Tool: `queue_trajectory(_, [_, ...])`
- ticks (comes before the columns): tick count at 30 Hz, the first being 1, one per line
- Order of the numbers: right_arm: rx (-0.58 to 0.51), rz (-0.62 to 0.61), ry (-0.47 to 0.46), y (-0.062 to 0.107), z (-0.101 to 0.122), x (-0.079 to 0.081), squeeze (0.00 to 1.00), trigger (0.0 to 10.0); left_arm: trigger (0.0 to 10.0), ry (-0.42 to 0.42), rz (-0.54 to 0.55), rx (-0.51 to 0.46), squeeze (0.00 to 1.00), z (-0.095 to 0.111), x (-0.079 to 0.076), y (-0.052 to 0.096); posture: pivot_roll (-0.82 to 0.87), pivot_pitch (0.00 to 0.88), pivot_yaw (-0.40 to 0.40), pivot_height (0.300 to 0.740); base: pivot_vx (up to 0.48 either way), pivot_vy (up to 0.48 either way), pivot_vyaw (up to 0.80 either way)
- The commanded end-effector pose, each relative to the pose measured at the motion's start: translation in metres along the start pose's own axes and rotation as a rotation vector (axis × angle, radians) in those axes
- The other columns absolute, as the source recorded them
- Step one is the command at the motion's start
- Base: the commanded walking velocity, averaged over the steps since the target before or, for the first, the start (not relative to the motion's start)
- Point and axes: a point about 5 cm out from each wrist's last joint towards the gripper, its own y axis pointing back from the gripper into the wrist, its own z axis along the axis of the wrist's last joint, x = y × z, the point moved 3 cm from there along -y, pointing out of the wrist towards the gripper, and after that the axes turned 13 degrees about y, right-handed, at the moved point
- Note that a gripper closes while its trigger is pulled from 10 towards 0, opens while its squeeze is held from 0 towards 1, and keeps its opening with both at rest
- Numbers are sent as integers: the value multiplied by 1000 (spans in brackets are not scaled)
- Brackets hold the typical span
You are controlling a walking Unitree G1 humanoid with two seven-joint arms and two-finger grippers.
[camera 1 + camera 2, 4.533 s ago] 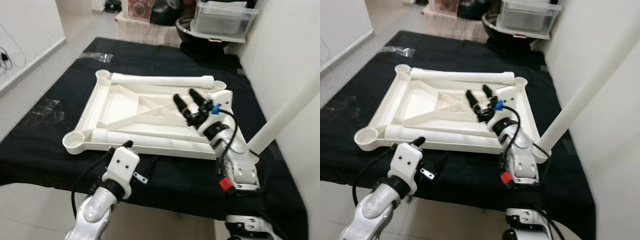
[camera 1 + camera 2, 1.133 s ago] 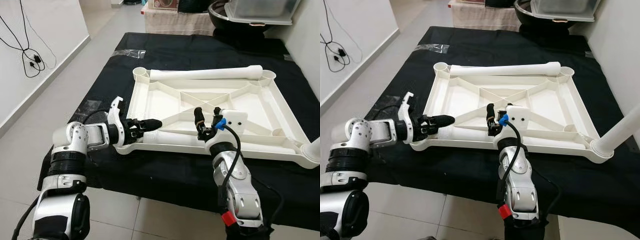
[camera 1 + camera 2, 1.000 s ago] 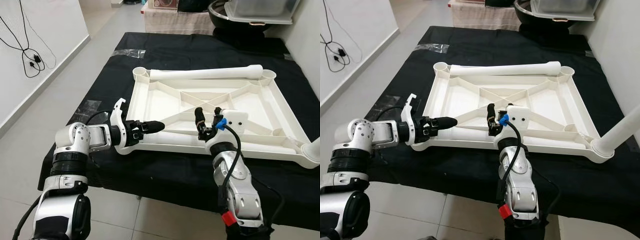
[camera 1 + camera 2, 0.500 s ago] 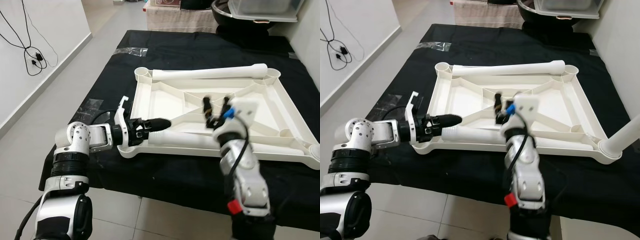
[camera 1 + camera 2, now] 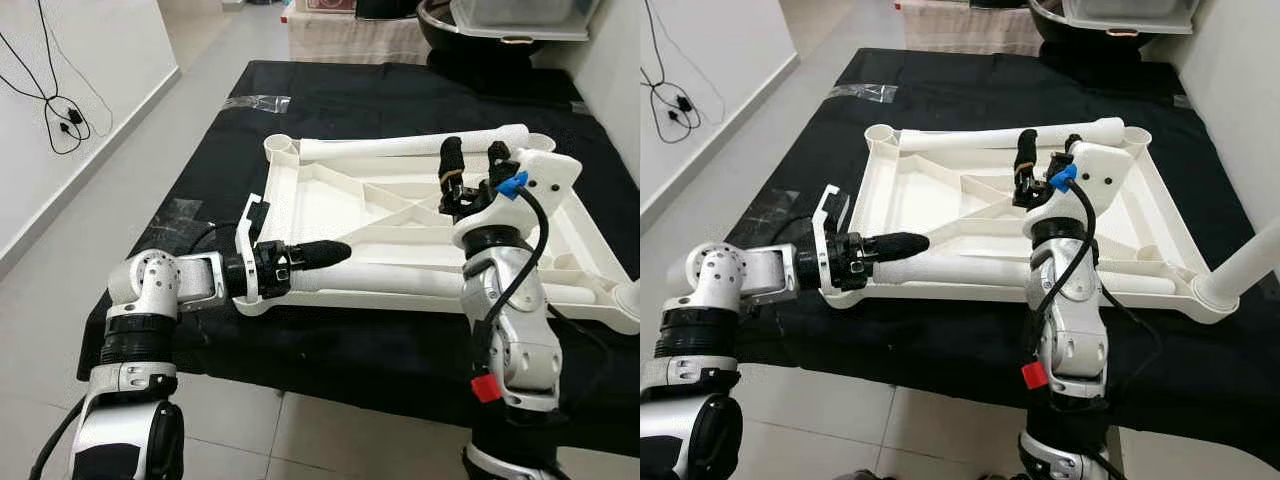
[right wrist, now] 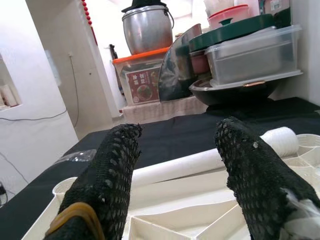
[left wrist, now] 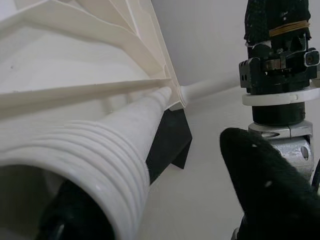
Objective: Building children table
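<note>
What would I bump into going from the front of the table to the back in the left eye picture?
Near table leg lying in the frame → upside-down white tabletop → far table leg → black cloth → clear storage box.

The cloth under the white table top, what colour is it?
The cloth is black, clearest in the left eye view.

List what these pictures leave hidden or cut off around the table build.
- Near table leg: in the left wrist view its threaded end blocks the left gripper, so the grip is unclear.
- Upright leg: top cut by the right eye view's edge.
- Table top: its downward face is hidden.
- Right gripper: open, raised, holding nothing.
</note>
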Motion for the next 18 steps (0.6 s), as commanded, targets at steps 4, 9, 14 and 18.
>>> queue_trajectory(4, [22, 8, -6, 3, -3, 3, 0, 10000, 0, 17, -14, 9, 0, -4, 2, 4, 94, 124, 21, 740, 0, 0, 0])
queue_trajectory(9, [22, 18, -15, 1, -2, 6, 0, 10000, 0, 18, -7, 2, 0, -5, 3, 7, 98, 121, 17, 740, 0, 0, 0])
queue_trajectory(14, [13, 17, -14, -2, 1, 6, 0, 10000, 0, -1, -19, -6, 0, -3, -2, 13, 100, 110, 15, 740, 0, 0, 0])
queue_trajectory(18, [8, 15, -12, -3, 2, 5, 0, 10000, 0, -10, -21, -15, 0, -1, -4, 16, 100, 110, 15, 740, 0, 0, 0])
